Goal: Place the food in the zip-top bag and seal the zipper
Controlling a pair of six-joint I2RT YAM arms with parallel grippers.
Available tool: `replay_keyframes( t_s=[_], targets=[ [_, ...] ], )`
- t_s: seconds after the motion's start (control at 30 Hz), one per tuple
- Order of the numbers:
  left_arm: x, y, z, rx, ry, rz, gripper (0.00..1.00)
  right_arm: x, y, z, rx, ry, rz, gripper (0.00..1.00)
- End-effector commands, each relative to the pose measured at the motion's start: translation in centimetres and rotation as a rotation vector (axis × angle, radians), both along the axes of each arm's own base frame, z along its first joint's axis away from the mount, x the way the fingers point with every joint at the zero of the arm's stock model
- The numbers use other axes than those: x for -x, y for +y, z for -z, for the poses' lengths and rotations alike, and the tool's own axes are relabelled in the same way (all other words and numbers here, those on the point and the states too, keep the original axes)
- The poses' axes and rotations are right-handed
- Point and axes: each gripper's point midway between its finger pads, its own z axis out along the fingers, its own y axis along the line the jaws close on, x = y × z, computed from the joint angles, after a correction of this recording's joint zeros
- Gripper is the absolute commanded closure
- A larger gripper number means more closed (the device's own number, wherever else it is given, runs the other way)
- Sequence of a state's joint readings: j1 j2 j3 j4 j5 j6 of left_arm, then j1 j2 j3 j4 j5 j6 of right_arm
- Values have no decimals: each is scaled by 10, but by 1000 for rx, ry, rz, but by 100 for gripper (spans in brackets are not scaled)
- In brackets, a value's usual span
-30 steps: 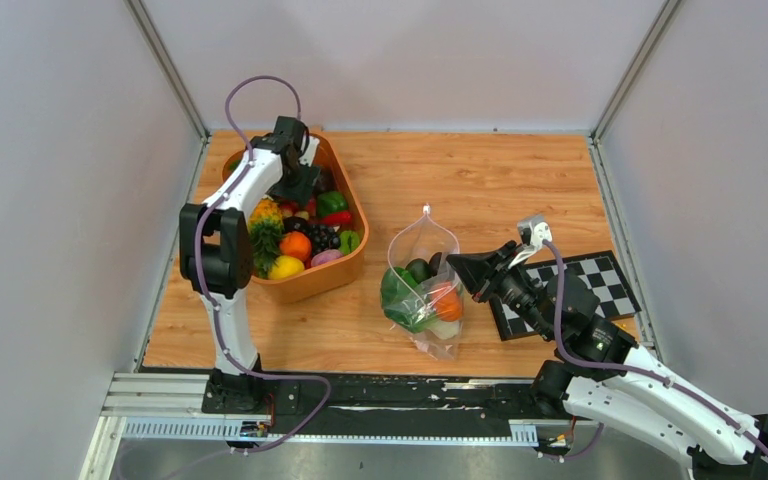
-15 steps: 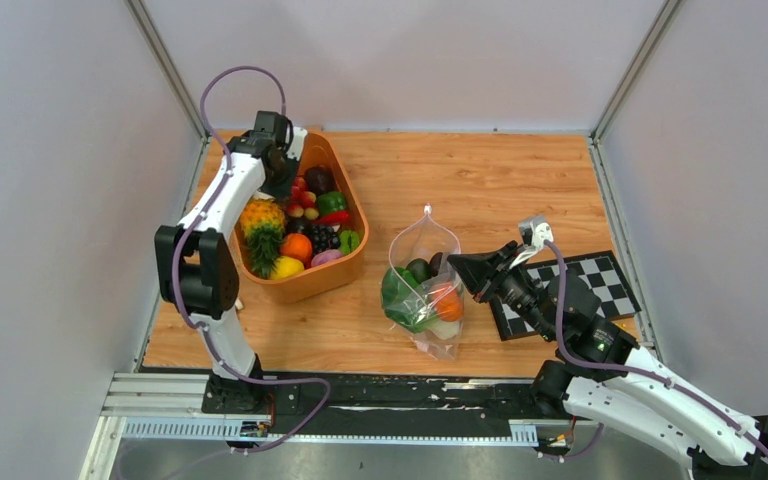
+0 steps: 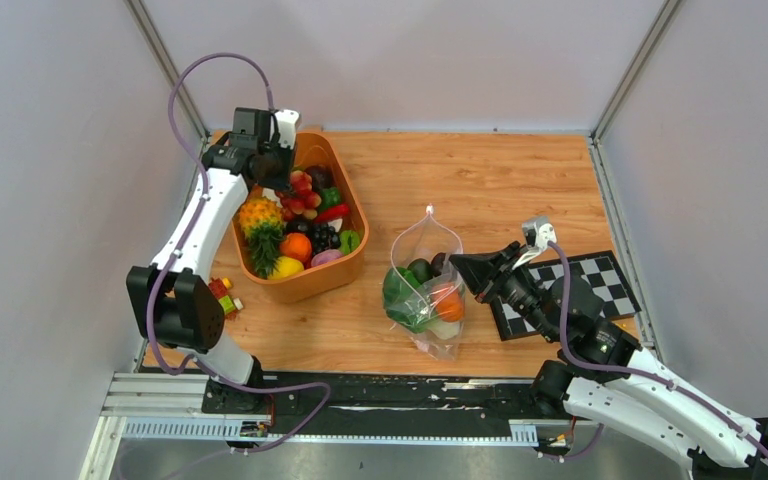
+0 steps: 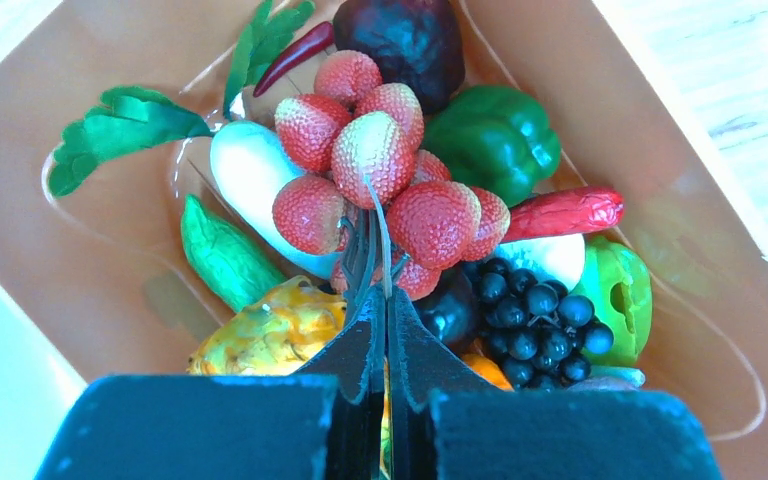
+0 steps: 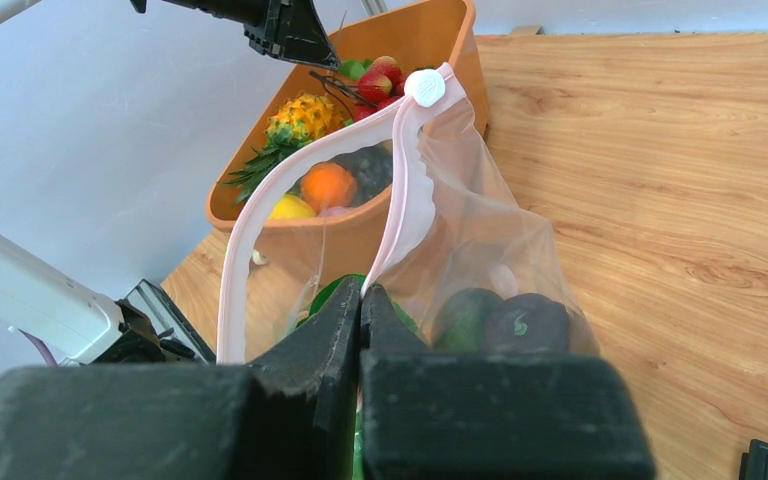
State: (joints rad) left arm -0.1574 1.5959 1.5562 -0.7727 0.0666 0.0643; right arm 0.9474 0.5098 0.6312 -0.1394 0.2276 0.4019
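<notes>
Glossy plastic tub [image 3: 322,284], crinkly clear zip-top bag [image 3: 422,244], wood-grain table [image 3: 500,180]

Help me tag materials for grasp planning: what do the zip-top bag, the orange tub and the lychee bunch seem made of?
The zip-top bag: thin clear glossy plastic film; it crinkles and shows its contents. The tub: smooth moulded orange plastic, probably rigid. The lychee bunch: likely painted plastic or foam, matt pebbled skin, thin wiry stems.
</notes>
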Motion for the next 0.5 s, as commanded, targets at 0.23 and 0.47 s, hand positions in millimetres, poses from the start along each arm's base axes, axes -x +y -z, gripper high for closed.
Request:
replay_keyframes(
  t_s=[0.23,0.47],
  targets=[
    [-9,-6,41,13,40,4,81,-1,0,-10,-37,-8,5,100],
    [-18,8,50,-67,59,-29,44,-1,-1,-9,-32,-9,10,100]
  ],
)
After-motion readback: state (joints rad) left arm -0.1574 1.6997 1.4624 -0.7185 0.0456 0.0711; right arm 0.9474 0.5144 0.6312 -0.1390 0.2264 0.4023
